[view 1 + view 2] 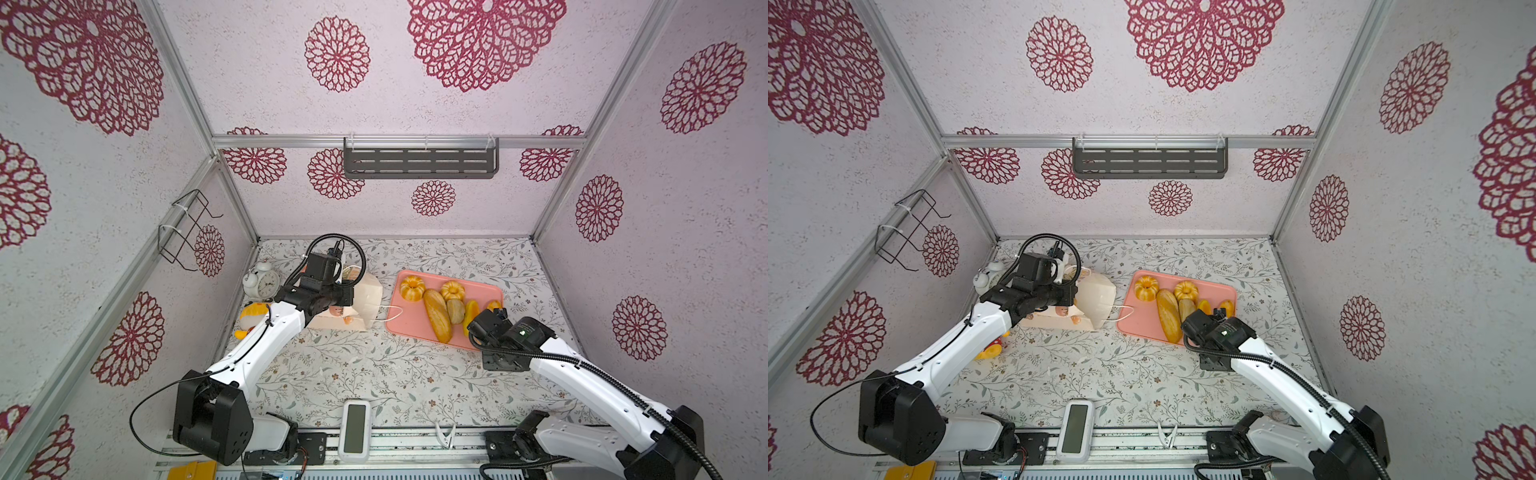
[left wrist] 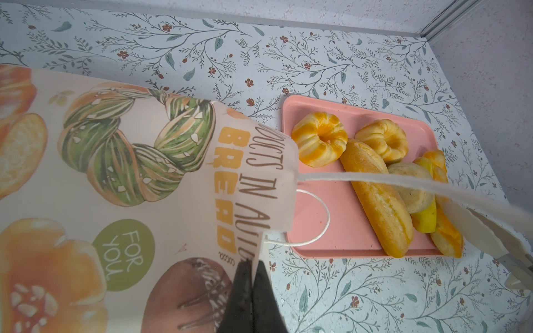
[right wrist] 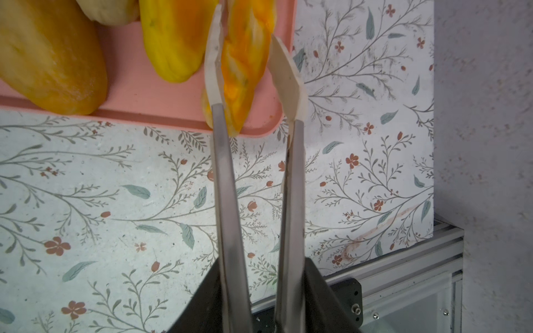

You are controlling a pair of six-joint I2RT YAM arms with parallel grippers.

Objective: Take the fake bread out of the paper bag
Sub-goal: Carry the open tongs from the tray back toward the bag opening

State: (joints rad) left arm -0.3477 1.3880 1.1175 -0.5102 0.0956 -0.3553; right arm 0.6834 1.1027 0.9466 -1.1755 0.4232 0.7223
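- Far left, by the wall: a white alarm clock (image 1: 261,282) and a yellow plush toy (image 1: 254,311) stand on the floral tabletop (image 1: 353,374), partly behind the left arm (image 1: 266,345).
- Left hand (image 2: 253,263): its black fingers (image 2: 242,288) are pressed together, pinching the rim of the paper bag (image 1: 368,297) beside its mouth.
- Paper bag: cream-white, tipped on its side left of centre, with its mouth facing the tray.
  - The left wrist view shows its prints: a green braided loaf, orange buns, a chocolate-topped piece, and the lettering "BREAD" and "FOR YOU".
  - One white cord handle (image 1: 390,312) lies looped over the tray's near-left edge.
  - The bag's interior is partly visible.
- Pink tray (image 1: 409,323): flat on the tabletop, just right of the bag. It carries the fake bread (image 2: 375,196), most pieces glossy.
  - Two fluted ring buns (image 1: 412,287), striped orange and yellow, lie towards the far edge.
  - A long golden-brown baguette (image 1: 437,316) lies diagonally.
  - A duller tan round bun (image 1: 456,311) sits against the baguette.
  - A yellow roll (image 1: 471,316) comes next.
  - A twisted orange roll (image 1: 494,305) lies at the right-hand corner.
- Right hand (image 3: 246,26): long metal fingers with cream pads (image 3: 285,75), parted and straddling the twisted orange roll. One pad is against the roll; the other stands clear, with tray showing between.
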